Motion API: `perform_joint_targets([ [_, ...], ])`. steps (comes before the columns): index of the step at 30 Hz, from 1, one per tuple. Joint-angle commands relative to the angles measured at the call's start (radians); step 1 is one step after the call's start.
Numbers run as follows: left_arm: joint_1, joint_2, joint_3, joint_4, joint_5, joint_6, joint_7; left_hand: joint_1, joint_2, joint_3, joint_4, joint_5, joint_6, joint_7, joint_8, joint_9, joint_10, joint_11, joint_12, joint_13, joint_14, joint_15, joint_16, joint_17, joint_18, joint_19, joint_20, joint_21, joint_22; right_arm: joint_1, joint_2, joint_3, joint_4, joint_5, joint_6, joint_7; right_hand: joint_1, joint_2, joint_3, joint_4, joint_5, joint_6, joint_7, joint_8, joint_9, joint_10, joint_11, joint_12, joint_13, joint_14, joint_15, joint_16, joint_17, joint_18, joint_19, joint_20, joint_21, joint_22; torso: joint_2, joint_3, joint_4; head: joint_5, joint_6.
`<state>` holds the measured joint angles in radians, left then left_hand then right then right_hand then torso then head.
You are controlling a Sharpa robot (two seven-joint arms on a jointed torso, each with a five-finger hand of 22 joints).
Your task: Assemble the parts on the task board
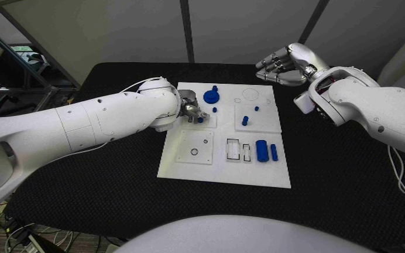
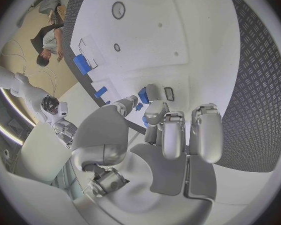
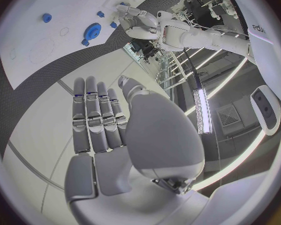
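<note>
Currently left hand [image 1: 191, 109] sits low over the task board's [image 1: 221, 173] left side, fingers close to a small blue part [image 2: 140, 105]; right hand [image 1: 285, 65] hovers off the board's far right corner, fingers straight and together, holding nothing; two blue cylinders [image 1: 266, 150] lie near the board's right edge.

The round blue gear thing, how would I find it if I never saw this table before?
Start at the white task board in the middle of the black table, and go to its far end, away from the robot. The blue gear stands there, just past the left hand. It is the widest, roundest blue part; the others nearby are small pegs and bars.
</note>
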<state>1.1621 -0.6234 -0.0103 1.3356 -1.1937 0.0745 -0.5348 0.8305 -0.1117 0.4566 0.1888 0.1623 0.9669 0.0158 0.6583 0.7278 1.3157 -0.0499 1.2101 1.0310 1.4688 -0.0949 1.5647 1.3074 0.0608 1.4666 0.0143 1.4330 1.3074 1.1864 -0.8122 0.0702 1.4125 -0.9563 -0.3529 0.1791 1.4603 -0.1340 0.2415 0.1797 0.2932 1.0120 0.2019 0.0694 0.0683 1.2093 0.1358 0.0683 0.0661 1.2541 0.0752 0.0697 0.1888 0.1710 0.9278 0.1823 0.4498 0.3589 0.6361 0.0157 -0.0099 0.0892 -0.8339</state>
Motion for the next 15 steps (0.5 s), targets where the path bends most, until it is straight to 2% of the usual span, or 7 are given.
perform_joint_targets([
  [1,0.001,-0.002,0.001,0.004,0.002,-0.006,-0.001,-0.003,0.001,-0.025,0.009,-0.003,0.008,0.0,-0.007,0.002,0.006,0.001,0.006,0.002,0.102,-0.008,0.006,0.263,-0.021,0.038,-0.006,0.005,0.104,0.002,-0.001,0.001,0.002,-0.002,0.006,0.002,-0.01,-0.001,-0.005,0.001,0.005,-0.008,0.001,-0.004,-0.001,-0.007,-0.002,-0.004,-0.001,0.0,0.008,-0.005,-0.001,0.01,0.0,0.008,-0.003,-0.001,0.0,-0.0002,0.0004,-0.003,0.002],
  [8,0.002,-0.012,0.004,0.016,0.002,-0.011,-0.001,0.011,0.005,-0.084,0.028,-0.003,0.01,-0.001,-0.008,0.004,0.005,0.0,0.004,-0.001,0.102,-0.009,0.006,0.263,-0.02,0.038,-0.007,0.003,0.104,0.002,0.0,0.001,0.001,-0.002,0.007,0.002,-0.012,-0.002,-0.006,0.002,0.005,-0.009,0.001,-0.004,-0.001,-0.007,-0.002,-0.004,-0.001,-0.001,0.009,-0.006,-0.001,0.01,0.0,0.008,-0.005,-0.002,0.0,0.0002,0.0006,-0.003,0.001],
  [12,0.002,-0.022,0.026,0.026,0.003,-0.01,-0.001,0.022,0.007,-0.111,0.037,-0.002,0.005,0.0,-0.01,0.006,-0.003,0.001,-0.005,-0.013,0.102,-0.008,0.005,0.262,-0.02,0.037,-0.007,0.0,0.101,0.002,-0.001,0.001,0.001,-0.002,0.007,0.001,-0.013,-0.002,-0.007,0.002,0.006,-0.009,0.002,-0.004,-0.001,-0.008,-0.002,-0.004,-0.001,-0.001,0.009,-0.006,-0.002,0.01,0.0,0.008,-0.006,-0.003,0.0,0.0001,0.0001,-0.004,0.003],
  [15,0.003,-0.032,0.048,0.034,0.009,-0.005,-0.001,0.036,0.009,-0.138,0.045,-0.001,-0.008,0.005,-0.017,0.006,-0.02,0.005,-0.023,-0.037,0.101,-0.006,0.003,0.259,-0.018,0.033,-0.005,-0.008,0.094,0.002,-0.002,0.001,0.0,-0.002,0.006,0.001,-0.013,-0.002,-0.007,0.002,0.006,-0.009,0.002,-0.004,-0.001,-0.008,-0.002,-0.004,-0.001,-0.001,0.009,-0.006,-0.002,0.01,0.0,0.008,-0.006,-0.003,-0.001,0.0002,0.0003,-0.005,0.003],
])
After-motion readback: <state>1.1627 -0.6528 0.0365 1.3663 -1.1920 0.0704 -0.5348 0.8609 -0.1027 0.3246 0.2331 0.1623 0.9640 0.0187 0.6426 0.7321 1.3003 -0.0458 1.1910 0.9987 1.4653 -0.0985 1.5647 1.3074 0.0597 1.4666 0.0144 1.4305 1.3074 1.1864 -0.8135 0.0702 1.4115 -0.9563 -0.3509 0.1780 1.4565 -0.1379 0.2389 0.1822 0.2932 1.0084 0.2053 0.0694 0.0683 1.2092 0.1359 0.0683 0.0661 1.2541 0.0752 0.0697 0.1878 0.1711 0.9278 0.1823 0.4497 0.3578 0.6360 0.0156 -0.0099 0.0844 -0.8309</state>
